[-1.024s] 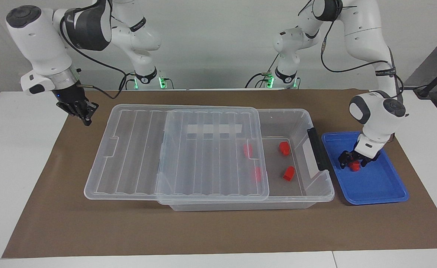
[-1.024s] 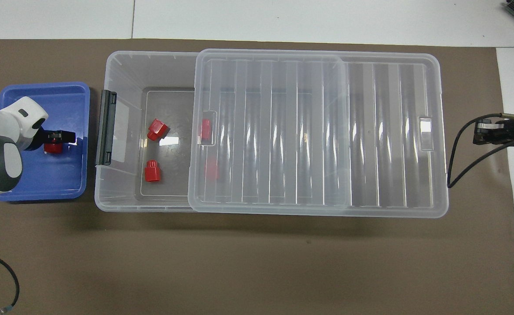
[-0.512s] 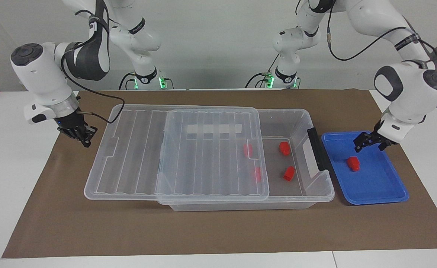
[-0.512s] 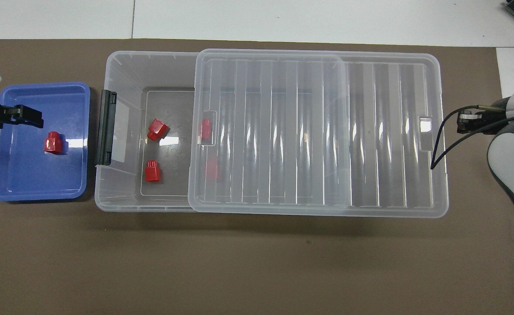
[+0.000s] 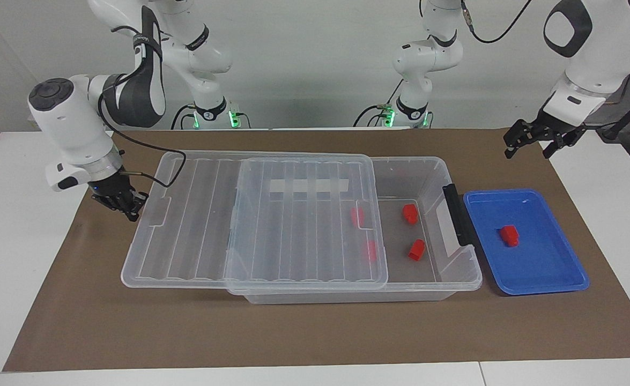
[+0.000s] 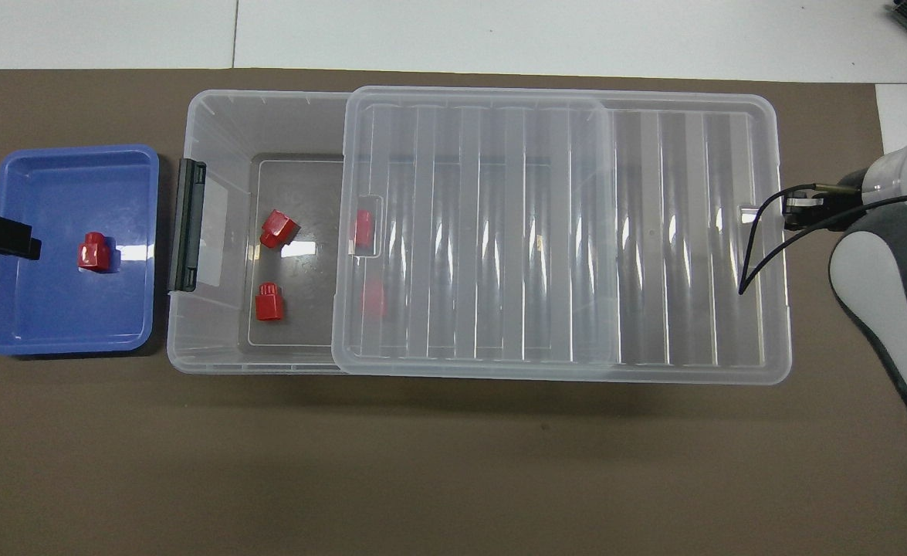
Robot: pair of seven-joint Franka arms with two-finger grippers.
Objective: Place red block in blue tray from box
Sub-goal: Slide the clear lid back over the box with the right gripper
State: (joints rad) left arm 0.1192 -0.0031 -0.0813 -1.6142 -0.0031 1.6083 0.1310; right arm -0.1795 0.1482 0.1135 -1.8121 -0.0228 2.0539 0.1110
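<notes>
A small bright red plastic block (image 5: 509,236) has been released and lies alone in the shallow blue plastic tray (image 5: 553,276), beside the large clear plastic box (image 5: 443,177). The left gripper (image 5: 532,143) has been lifted away w/ fingers spread, empty. The right gripper (image 5: 126,204) has been lowered to the ribbed translucent lid (image 5: 197,214); its fingers are shut. Placement appears done.

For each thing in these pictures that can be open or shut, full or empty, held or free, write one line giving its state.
box: partly open, four red blocks inside.
lid: slid toward the right arm's end, over two of the blocks.
blue tray: holds one red block, lying free.
left gripper: open, empty, raised.
right gripper: low at the lid's end.
</notes>
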